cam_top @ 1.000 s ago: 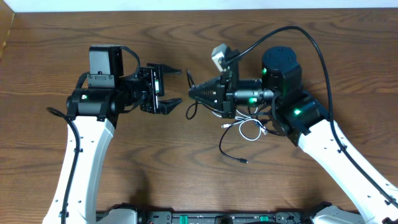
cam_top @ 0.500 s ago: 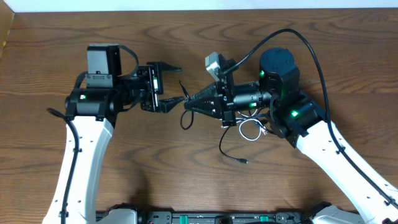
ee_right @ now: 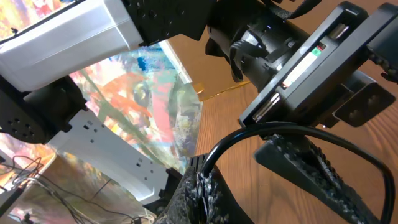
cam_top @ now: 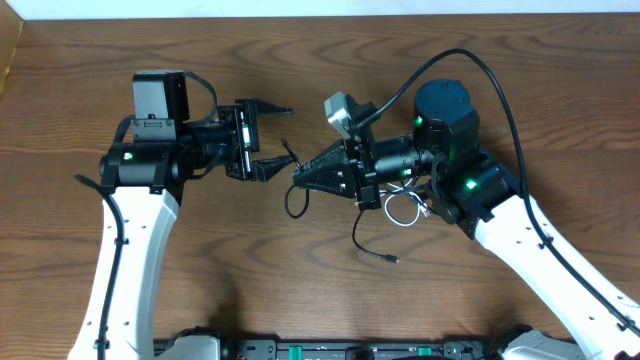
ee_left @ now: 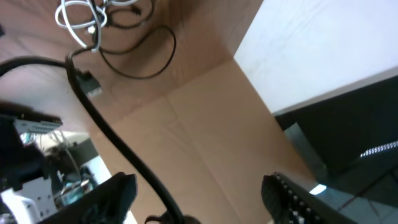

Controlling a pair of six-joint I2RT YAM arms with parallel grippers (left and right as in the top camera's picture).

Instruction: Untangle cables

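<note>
Black thin cord [cam_top: 288, 203] hangs pinched in the right gripper [cam_top: 297, 173], offered toward nine o'clock. Left gripper [cam_top: 273, 139] stands apart, likely to take it.

Dark wooden table [cam_top: 250, 300] under a thin white strip [cam_top: 400, 7].
Fills the overhead view from side to side, brown and faintly glossy, with grain streaked across its width. Meets the white strip along the far edge, next to a tan edge [cam_top: 7, 55] at the far-left corner. Appears from the left wrist beside a creased tan cardboard panel [ee_left: 205, 143] and a pale white slab [ee_left: 323, 43]. Lies, from the right wrist, before a crinkled translucent multicoloured sheet [ee_right: 146, 99], streaked red, orange and blue.
</note>
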